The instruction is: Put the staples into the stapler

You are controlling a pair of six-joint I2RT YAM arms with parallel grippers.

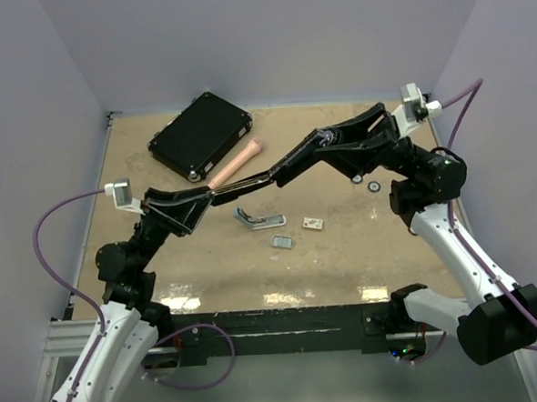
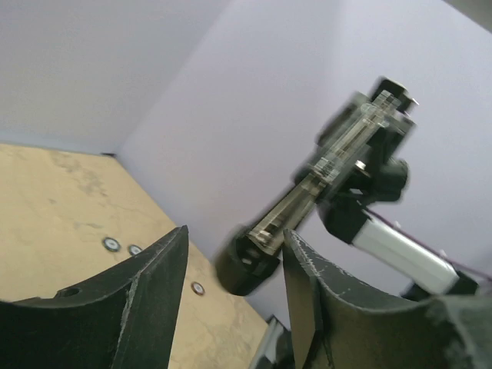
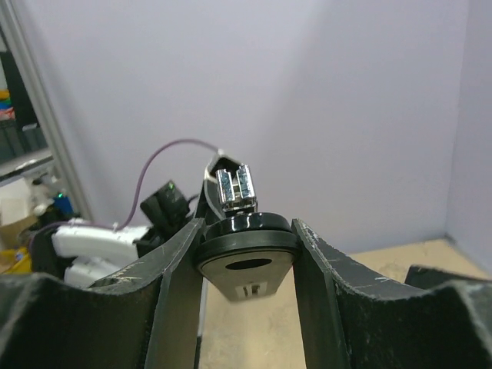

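Black rail, tan tabletop, staples, lilac walls

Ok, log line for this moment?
stapler: aloft | right pincer: shut on stapler | left pincer: at its other end, grip unclear | staples: on table

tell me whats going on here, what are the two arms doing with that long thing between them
A long black stapler with an exposed metal staple channel is up in the air between the two arms. The right gripper is shut on one black end. The left gripper has its fingers either side of the other end with a gap showing, so it looks open. The staples, a tiny ribbed grey metal block, lie untouched on the tan table, so loading does not seem to have begun.
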